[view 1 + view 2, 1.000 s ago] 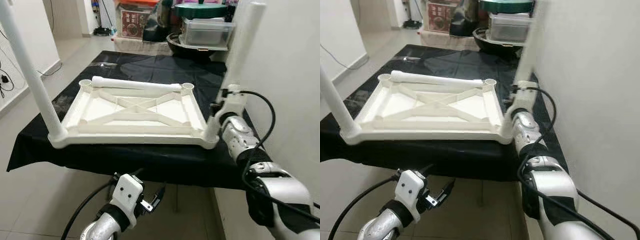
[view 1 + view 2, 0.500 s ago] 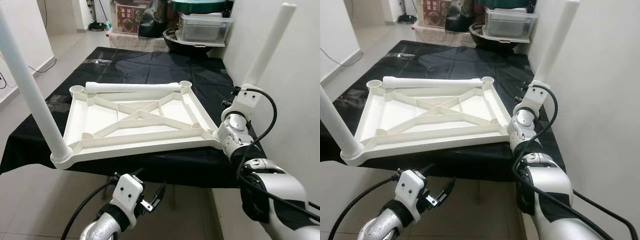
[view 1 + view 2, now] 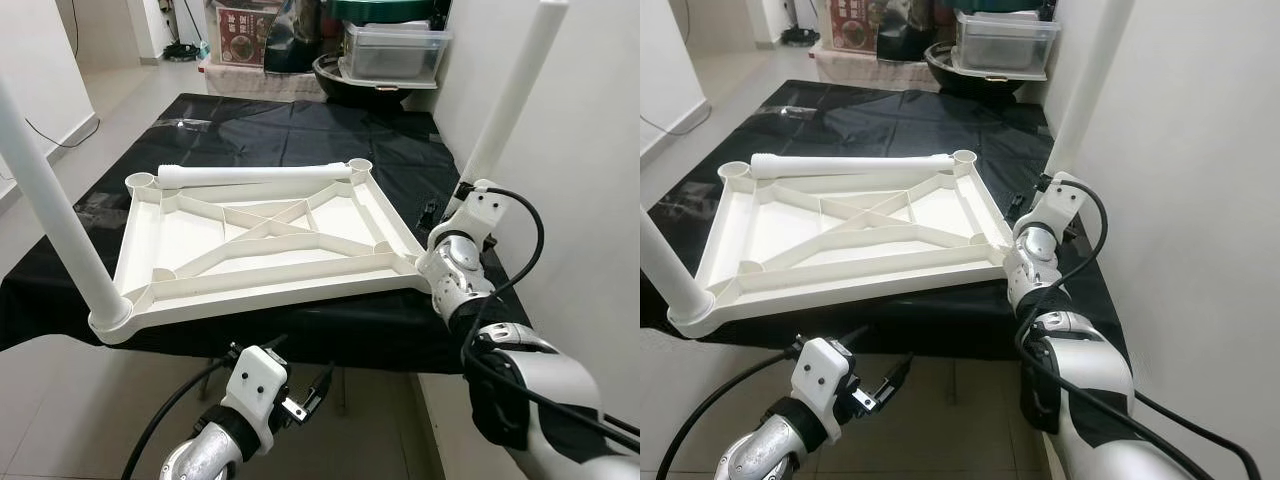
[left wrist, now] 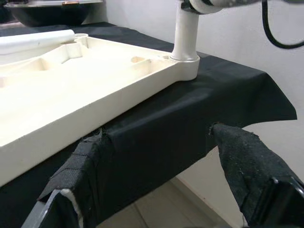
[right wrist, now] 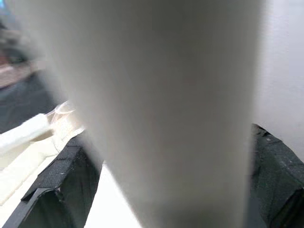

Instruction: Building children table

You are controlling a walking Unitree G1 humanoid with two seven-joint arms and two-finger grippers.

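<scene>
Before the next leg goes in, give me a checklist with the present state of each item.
1. Right pincer around the near right leg: ok.
2. That leg seated upright in its corner socket: ok.
3. Near left leg standing in its socket: ok.
4. Loose leg lying on the tabletop's far edge, reachable: ok.
5. Left pincer free, open, below the table edge: ok.
6. Far sockets clear inside: cannot tell.

An off-white plastic tabletop (image 3: 270, 240), ribbed in a crossed pattern, is lying centre frame on a worktop (image 3: 300, 130) draped in glossy black cloth. Two white legs (image 3: 55, 215) are rising at lower left and upper right, with a third white leg (image 3: 255, 174) resting along the far edge. The silver right arm (image 3: 545, 385) is trailing black cables at lower right. A green-lidded container (image 3: 385, 10) is showing at top.
</scene>
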